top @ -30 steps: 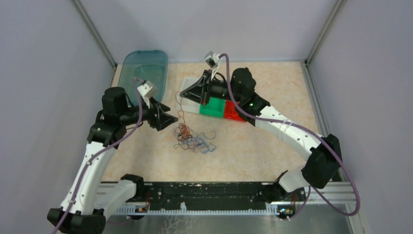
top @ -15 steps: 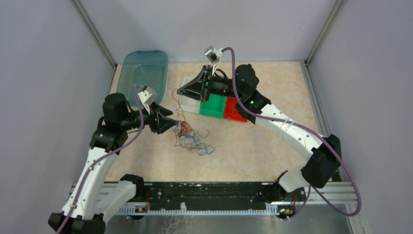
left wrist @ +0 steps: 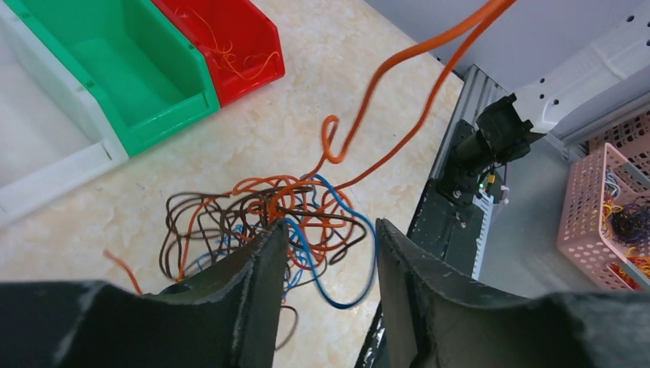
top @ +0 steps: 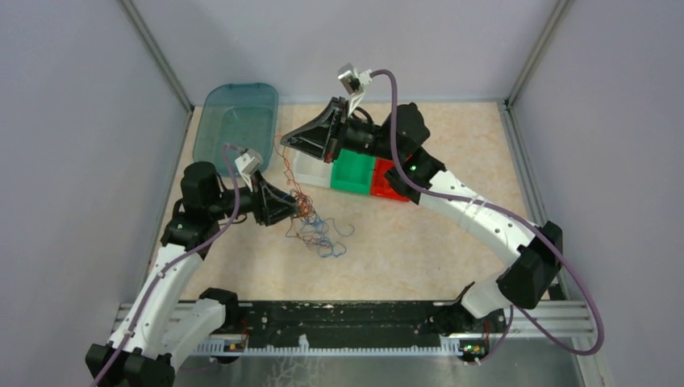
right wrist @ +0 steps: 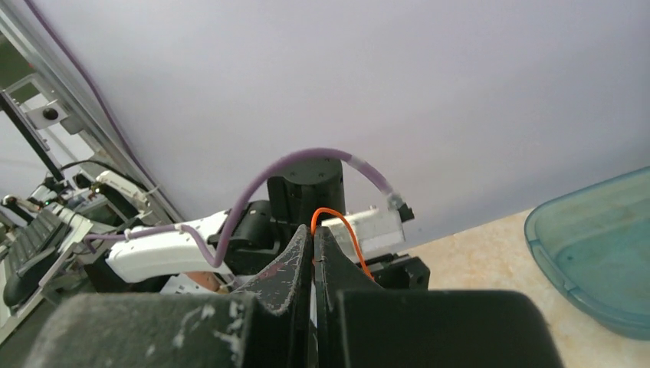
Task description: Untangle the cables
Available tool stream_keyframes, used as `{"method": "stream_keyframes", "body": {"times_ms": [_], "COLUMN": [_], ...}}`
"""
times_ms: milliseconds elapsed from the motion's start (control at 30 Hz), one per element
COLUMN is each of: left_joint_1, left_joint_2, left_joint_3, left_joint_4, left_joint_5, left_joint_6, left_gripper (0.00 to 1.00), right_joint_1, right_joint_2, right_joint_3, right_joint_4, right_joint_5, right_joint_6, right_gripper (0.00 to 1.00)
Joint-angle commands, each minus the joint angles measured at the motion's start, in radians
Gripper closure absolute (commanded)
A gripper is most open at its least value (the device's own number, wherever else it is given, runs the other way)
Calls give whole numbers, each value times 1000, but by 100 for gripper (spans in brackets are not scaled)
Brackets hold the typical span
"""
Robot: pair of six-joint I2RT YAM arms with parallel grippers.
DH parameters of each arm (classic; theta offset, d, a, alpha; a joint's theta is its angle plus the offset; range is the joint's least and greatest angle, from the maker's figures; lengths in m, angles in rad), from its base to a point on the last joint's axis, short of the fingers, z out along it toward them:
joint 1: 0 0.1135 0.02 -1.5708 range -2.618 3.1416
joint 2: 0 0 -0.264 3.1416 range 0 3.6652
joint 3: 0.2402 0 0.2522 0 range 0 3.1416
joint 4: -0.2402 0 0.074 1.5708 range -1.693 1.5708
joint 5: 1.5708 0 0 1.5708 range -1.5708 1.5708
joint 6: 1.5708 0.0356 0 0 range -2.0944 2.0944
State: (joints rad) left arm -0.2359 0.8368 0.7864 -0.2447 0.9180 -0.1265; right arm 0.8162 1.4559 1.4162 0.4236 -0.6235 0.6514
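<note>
The cables [top: 316,228] hang as a loose tangle of blue, orange and dark brown wires over the table, left of centre. My left gripper [top: 295,211] is at the tangle's left edge. In the left wrist view it [left wrist: 329,234] stands open, with a blue loop [left wrist: 349,264] between the fingers and the tangle [left wrist: 268,211] just ahead. My right gripper [top: 284,142] is raised above the bins, shut on one orange cable [top: 292,179] that runs down to the tangle. The right wrist view shows that orange cable [right wrist: 341,224] pinched at the closed gripper [right wrist: 313,231].
White [top: 310,168], green [top: 355,171] and red [top: 389,185] bins stand in a row behind the tangle; the red one [left wrist: 222,38] holds some orange wire. A teal tray [top: 238,119] sits at the back left. A pink basket [left wrist: 605,207] is off the table.
My left gripper has moved slightly toward the front at the tangle's edge and its jaws have narrowed. The right gripper has moved left and up with the orange cable, and the tangle has shifted slightly.
</note>
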Motion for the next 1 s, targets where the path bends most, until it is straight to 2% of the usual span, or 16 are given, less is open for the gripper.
{"method": "stream_keyframes", "body": {"times_ms": [0,67,200,267,533,967], "left_joint_1": [-6,-6,-6,-6,-5,-5], "left_joint_2": [-15,-20,-23,-27,-43,-19], "left_joint_3": [-31,-40,-38,-44,-116,-145], "left_joint_4": [46,43,24,12,-34,-56], "left_joint_5": [39,20,-81,-153,-266,-557], "left_joint_6": [-47,-45,-12,6,96,129], "left_gripper": [52,61,92,100,100,100], "right_joint_1": [18,19,20,20,18,-80], "right_joint_2": [-2,0,-5,-14,-48,-130], "right_joint_3": [73,79,88,102,196,260], "right_joint_4": [69,73,69,48,-70,-89], "right_joint_5": [44,48,55,61,128,213], "right_joint_6": [10,11,12,-4,-110,-124], "right_gripper": [100,100,100,100,100,100]}}
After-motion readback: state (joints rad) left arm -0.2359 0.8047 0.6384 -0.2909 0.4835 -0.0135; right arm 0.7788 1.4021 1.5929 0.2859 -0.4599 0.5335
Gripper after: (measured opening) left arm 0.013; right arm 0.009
